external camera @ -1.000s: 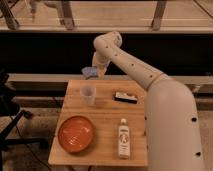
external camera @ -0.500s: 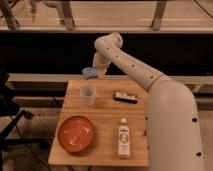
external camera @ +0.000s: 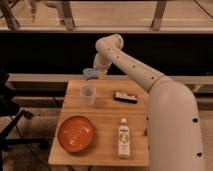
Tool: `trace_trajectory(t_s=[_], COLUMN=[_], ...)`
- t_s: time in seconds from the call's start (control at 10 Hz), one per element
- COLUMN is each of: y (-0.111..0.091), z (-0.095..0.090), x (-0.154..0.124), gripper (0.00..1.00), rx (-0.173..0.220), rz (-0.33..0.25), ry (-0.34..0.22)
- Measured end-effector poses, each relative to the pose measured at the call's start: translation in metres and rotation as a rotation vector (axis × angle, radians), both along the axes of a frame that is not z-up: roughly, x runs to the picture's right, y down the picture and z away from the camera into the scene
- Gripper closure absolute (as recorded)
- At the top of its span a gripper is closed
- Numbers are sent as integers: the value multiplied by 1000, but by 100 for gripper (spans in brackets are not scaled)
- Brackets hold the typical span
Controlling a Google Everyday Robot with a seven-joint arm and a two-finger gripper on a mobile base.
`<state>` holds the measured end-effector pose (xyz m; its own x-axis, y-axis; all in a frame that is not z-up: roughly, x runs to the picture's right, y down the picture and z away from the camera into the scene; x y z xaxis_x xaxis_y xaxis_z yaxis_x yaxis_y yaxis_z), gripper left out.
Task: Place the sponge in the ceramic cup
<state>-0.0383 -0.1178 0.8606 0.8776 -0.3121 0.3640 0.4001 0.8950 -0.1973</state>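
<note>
The light-blue sponge (external camera: 90,74) hangs in the air above the table's far left part, held by my gripper (external camera: 94,74) at the end of the white arm. The gripper is shut on it. Just below and slightly nearer stands the ceramic cup (external camera: 88,94), a small pale tumbler, upright on the wooden table (external camera: 107,112). The sponge is above the cup's far rim, not touching it.
An orange plate (external camera: 76,133) lies at the front left. A white bottle (external camera: 123,138) lies at the front right. A flat black-and-white block (external camera: 125,97) rests at the right behind it. My white arm (external camera: 165,100) fills the right side.
The gripper with the sponge has shifted slightly, staying above and behind the cup. Nothing on the table has moved.
</note>
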Motion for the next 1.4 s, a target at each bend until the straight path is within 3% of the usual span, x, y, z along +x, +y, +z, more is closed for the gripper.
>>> trace_trajectory(t_s=[0.3, 0.7, 1.2, 1.4], y=[7, 13, 19, 21], z=[1, 1, 2, 2], x=[-4, -5, -3, -3], gripper=[93, 93, 62, 58], rx=[-16, -30, -50, -58], rz=[18, 33, 59, 66], ry=[3, 6, 14, 16])
